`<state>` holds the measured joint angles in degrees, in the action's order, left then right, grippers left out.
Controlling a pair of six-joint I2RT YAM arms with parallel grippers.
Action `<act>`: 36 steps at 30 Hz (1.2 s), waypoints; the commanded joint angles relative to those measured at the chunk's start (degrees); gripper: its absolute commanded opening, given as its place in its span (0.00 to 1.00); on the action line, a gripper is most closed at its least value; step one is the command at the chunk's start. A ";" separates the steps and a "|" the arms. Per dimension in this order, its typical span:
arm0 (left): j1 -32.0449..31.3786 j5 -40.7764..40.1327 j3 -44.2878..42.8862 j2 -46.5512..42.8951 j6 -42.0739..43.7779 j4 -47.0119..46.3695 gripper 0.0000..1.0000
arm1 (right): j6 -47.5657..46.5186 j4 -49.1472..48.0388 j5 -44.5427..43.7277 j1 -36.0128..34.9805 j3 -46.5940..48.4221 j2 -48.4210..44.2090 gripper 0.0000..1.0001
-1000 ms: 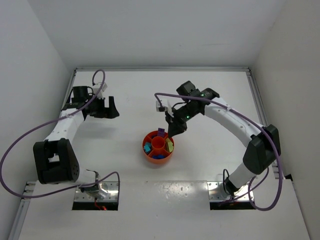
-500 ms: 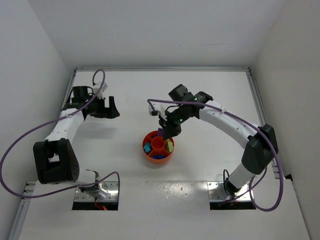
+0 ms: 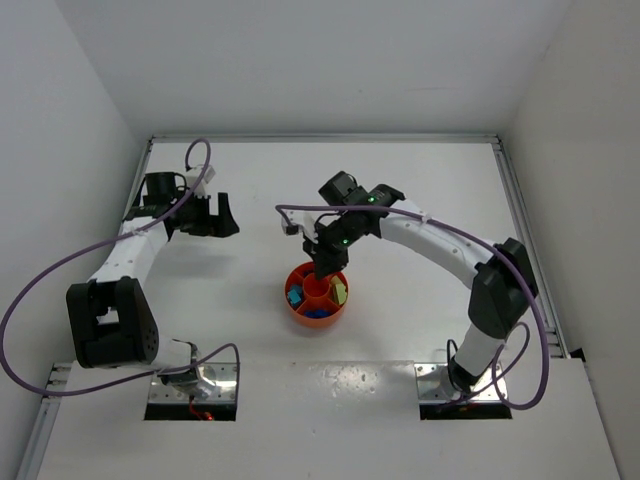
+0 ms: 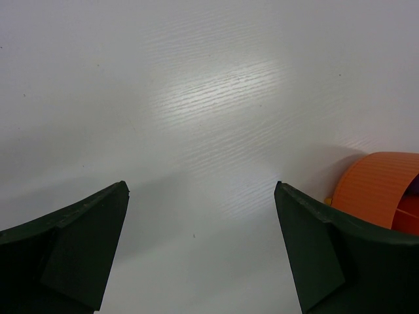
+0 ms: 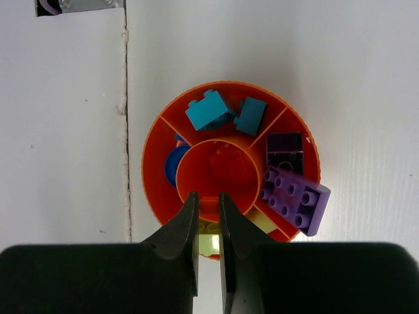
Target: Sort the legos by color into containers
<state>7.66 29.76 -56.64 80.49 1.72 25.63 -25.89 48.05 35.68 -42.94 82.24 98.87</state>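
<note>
**Legos (image 5: 211, 111) sit in the tray: light, hard and slick to pinch**

Right hand (image 5: 207, 196) is closed to a thin slit and hangs over the far side of the orange tray (image 5: 148, 186). Its tips are just above the wall of the centre cup (image 5: 226, 171). A pale lime patch shows in the slit. It most likely belongs to the lime brick (image 5: 263, 222) in the wedge underneath, and I cannot tell that anything is pinched.

Around the cup, two teal bricks (image 5: 251, 116) share the left wedge and a dark purple brick (image 5: 285, 147) lies in the far wedge. A lilac plate (image 5: 296, 199) beside it is tilted and overhangs the rim. A blue piece (image 5: 173, 165) sits in the near wedge. Every lego I can make out lies in the tray, which stands on the white table (image 5: 340, 65).

Left hand (image 4: 201, 186) is well apart to the left, spread fully and holding nothing.

These bricks look stiff, glossy and nearly weightless, so I expect no give under the fingers and an easy squirt-out if squeezed off-centre. The best hold is probably across two flat side walls, not over the studs. The overhanging lilac plate seems the easiest to reach by its long edges, and also the likeliest to tip out. The tray itself looks light enough to slide if nudged.
</note>
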 commanded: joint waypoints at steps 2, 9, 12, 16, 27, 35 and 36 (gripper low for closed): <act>0.78 0.56 0.13 -1.04 1.36 -0.84 1.00 | 0.49 -2.00 -1.66 -1.10 2.58 0.09 0.03; 0.78 0.56 0.13 -1.04 1.89 -0.32 1.00 | 0.49 -1.47 -2.20 -2.24 2.58 0.62 0.03; 0.78 0.56 0.13 -1.04 1.89 -0.31 1.00 | 0.49 -1.47 -2.72 -2.85 2.58 0.62 0.05; 0.78 0.56 0.13 -1.04 1.89 -0.31 1.00 | 0.49 -1.47 -3.95 -3.38 2.58 1.15 0.08; 0.78 1.09 0.13 -1.04 2.41 -0.31 1.00 | 0.49 -2.00 -5.62 -3.38 2.49 1.68 0.31; 0.78 1.62 0.13 -1.04 2.42 -0.31 1.00 | 0.49 -2.00 -6.15 -3.38 1.96 0.62 0.40; 0.78 1.62 0.13 -1.04 2.42 -0.31 1.00 | 0.49 -2.00 -6.15 -3.38 1.96 0.62 0.40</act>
<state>7.66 29.89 -56.64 80.49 3.03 26.09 -25.45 47.51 29.80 -45.91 82.96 100.57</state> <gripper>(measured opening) 0.995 0.400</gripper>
